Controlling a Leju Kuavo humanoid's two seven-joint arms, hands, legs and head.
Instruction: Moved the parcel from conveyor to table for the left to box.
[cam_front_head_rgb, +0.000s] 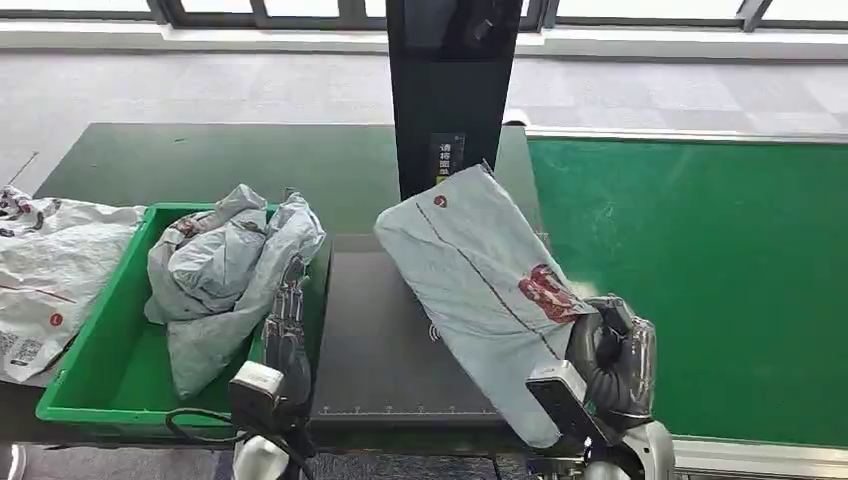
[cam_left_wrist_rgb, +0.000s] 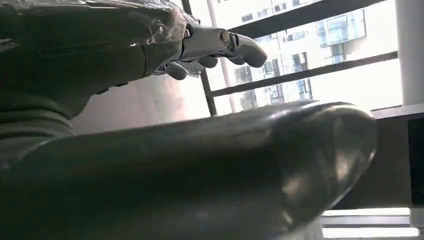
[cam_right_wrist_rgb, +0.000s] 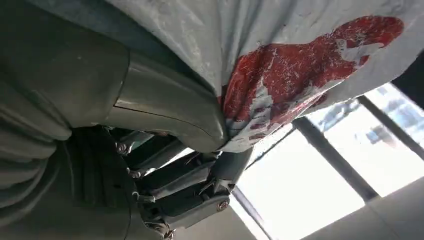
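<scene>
Here, the green crate (cam_front_head_rgb: 95, 340) already holds grey bags, the left hand (cam_front_head_rgb: 285, 335) beside it hangs empty with fingers extended, and the right hand (cam_front_head_rgb: 610, 350) grasps the grey mailer parcel (cam_front_head_rgb: 480, 280) over the dark table (cam_front_head_rgb: 385, 350), where its limp plastic could slip free.

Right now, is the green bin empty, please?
No. The green bin holds crumpled grey parcels, with bare floor at its near end.
</scene>
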